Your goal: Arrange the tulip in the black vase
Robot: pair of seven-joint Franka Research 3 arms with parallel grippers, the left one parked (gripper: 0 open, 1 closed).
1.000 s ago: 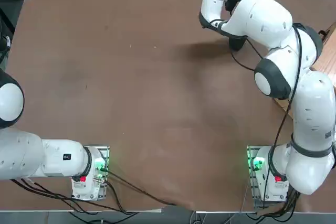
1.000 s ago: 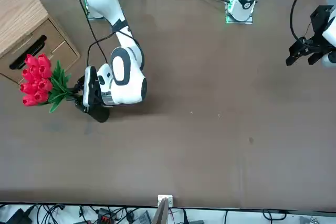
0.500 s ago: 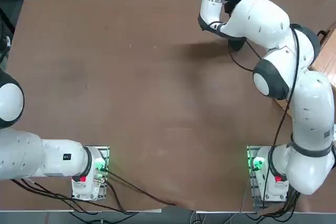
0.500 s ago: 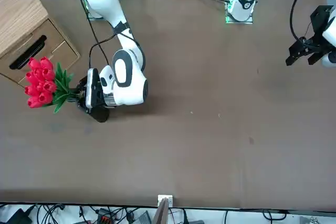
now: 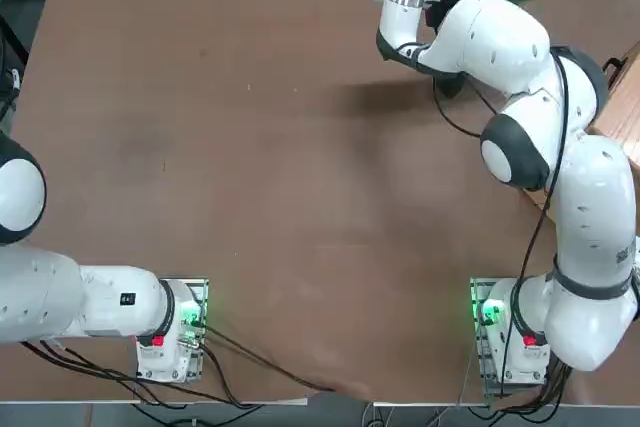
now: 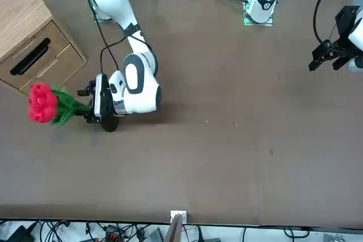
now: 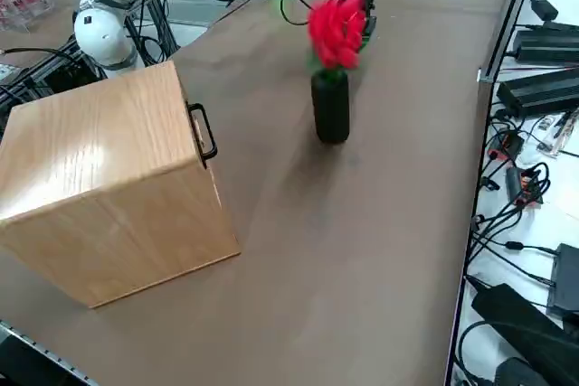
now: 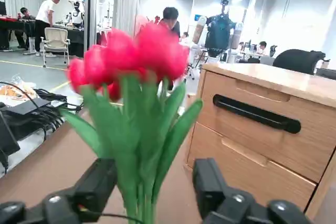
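In the black vase (image 7: 331, 108), which stood upright on the table (image 7: 380, 250), the tulip (image 7: 336, 30) rose with its red buds above the dark rim. Only the right side view gave the vase plainly, with the buds over its mouth. The right wrist view instead showed the green stems and leaves beneath the buds, and how they lay relative to the fingers: between the two, with a gap visible on either side lower down. The fingers of the right gripper (image 8: 155, 182) were spread wide apart, pinching nothing that could be seen. In the front view the bunch showed beside the gripper as one red clump with leaves toward the arm, while the top view caught only some red and green at its upper edge, next to the right arm (image 5: 500, 42).

Farther out, a wooden cabinet (image 7: 118, 178) sat on the table, its drawer front bearing a black handle (image 8: 256, 114). Beyond the table, the right wrist view took in people, one of them in a white top (image 8: 48, 11), and an office chair (image 8: 56, 41).
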